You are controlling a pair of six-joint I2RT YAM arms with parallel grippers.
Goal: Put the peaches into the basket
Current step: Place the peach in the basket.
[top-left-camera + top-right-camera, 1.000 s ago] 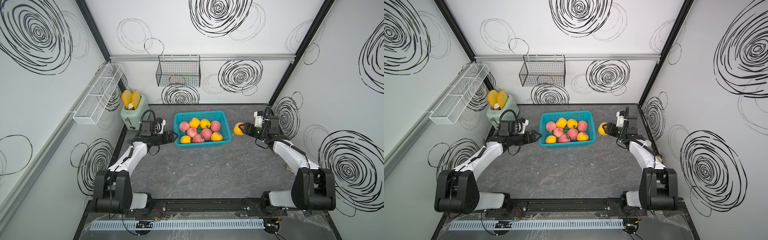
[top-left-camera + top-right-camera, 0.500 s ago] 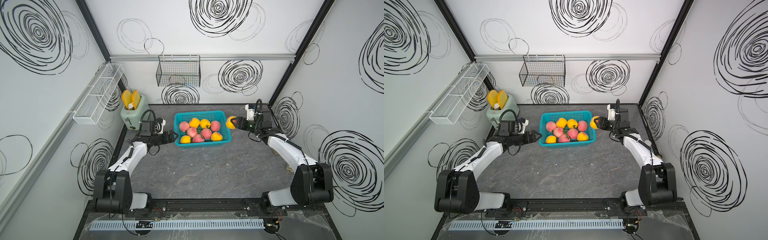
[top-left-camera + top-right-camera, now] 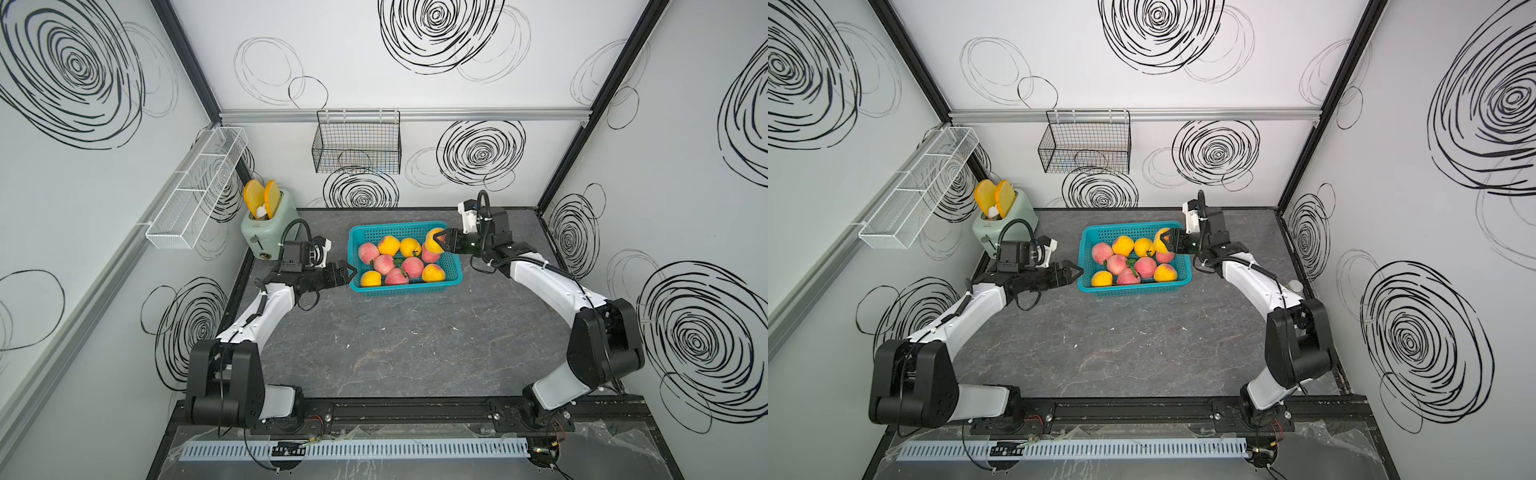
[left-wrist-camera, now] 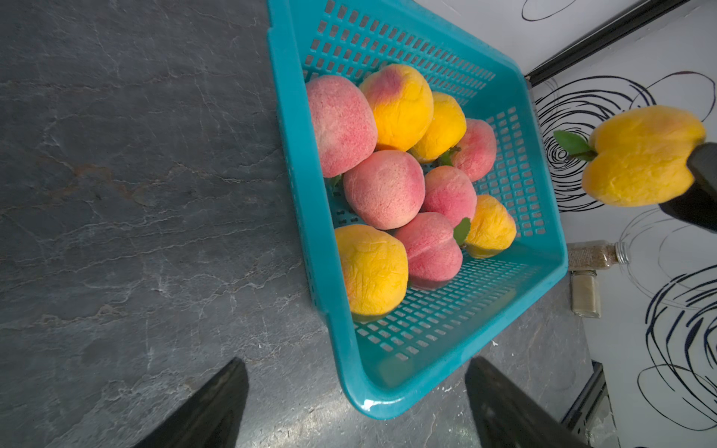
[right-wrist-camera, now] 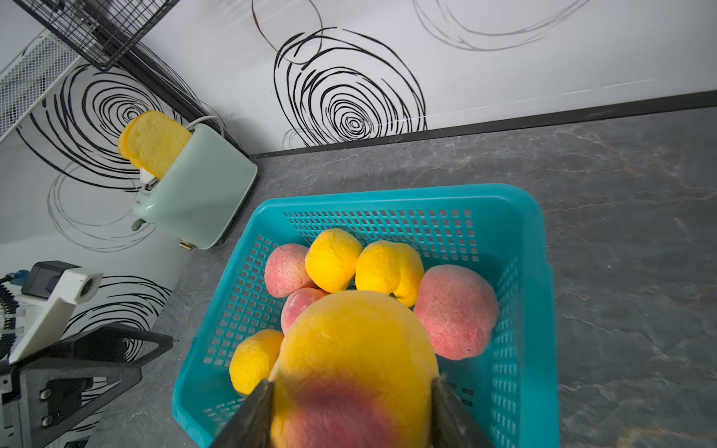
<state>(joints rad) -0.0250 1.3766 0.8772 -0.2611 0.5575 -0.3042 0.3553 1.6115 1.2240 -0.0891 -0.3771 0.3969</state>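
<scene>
The right gripper (image 3: 437, 244) is clamped partway shut on a yellow-orange peach (image 5: 349, 341), one jaw on each side. It holds the fruit in the air over the far right corner of the teal basket (image 3: 405, 289). Nine other peaches (image 3: 383, 263) — pink-red and yellow-orange — lie packed together inside the basket, which sits on the grey table (image 3: 395, 345) toward its far side. The left gripper (image 3: 351, 272) stands wide open and empty, just beside the basket's near left corner. Further left, a pale green toaster (image 3: 268, 239) holds orange toast slices (image 3: 259, 197).
</scene>
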